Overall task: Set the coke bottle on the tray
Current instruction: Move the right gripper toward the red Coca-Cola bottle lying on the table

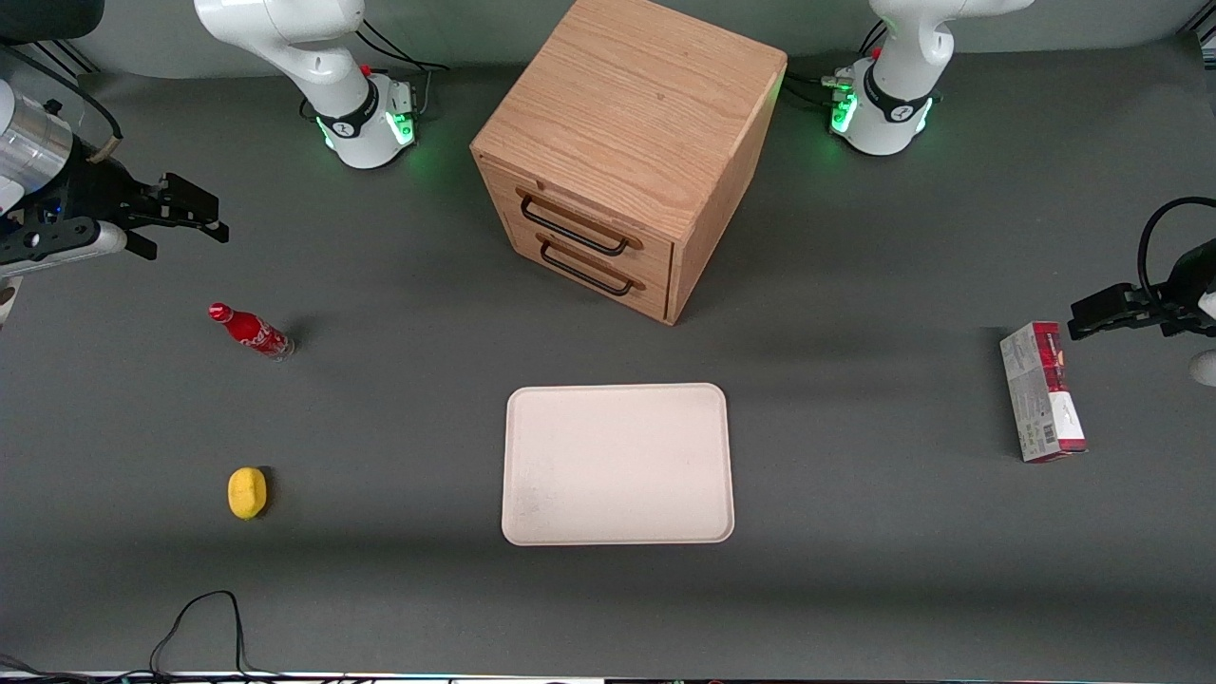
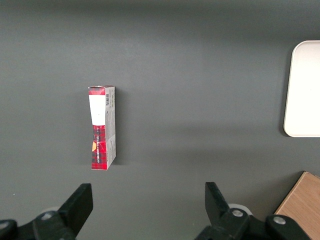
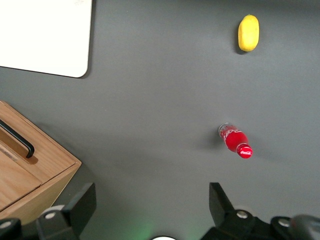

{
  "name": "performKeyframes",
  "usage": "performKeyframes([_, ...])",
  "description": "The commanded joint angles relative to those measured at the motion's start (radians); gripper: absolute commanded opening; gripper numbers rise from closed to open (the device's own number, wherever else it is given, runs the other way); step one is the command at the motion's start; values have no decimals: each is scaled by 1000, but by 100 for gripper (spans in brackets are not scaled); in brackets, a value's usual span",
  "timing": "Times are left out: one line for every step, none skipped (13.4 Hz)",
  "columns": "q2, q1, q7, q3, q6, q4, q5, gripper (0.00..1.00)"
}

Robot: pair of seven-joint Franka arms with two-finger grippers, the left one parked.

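With the approach step in hand, the spread, empty hand (image 1: pixel 195 217) is held high and to one side of the small red coke bottle (image 1: pixel 250 331) standing well apart from the cream-white rectangular tray (image 1: pixel 617 464), so a descent is needed.

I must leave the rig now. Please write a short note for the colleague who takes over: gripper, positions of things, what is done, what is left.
Gripper: open, holding nothing, raised above the table at the working arm's end, farther from the front camera than the coke bottle.
Coke bottle: standing on the table, apart from the gripper, with the lemon nearer the camera.
Tray: on the table in front of the wooden drawer cabinet, nothing on it.
Done: nothing yet; the bottle is not grasped.
Left: grasp the bottle, carry it to the tray, set it down.
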Motion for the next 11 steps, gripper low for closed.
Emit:
performKeyframes([18, 10, 3, -21, -26, 34, 17, 100])
performKeyframes([18, 8, 2, -21, -26, 35, 17, 100])
performKeyframes([18, 11, -4, -20, -26, 37, 17, 100])
performKeyframes([19, 13, -4, -20, -26, 37, 15, 100])
performKeyframes([22, 13, 11, -21, -26, 37, 15, 100])
performKeyframes([34, 7, 73, -20, -26, 49, 9, 100])
performKeyframes([51, 5, 107, -26, -30, 78, 6, 100])
performKeyframes([63, 2, 111, -26, -55, 95, 4, 100])
performKeyframes([83, 0, 108, -26, -62, 118, -5, 100])
performKeyframes([94, 0, 106, -27, -78, 126, -25, 100])
performKeyframes([96, 2, 103, -29, -84, 130, -38, 100])
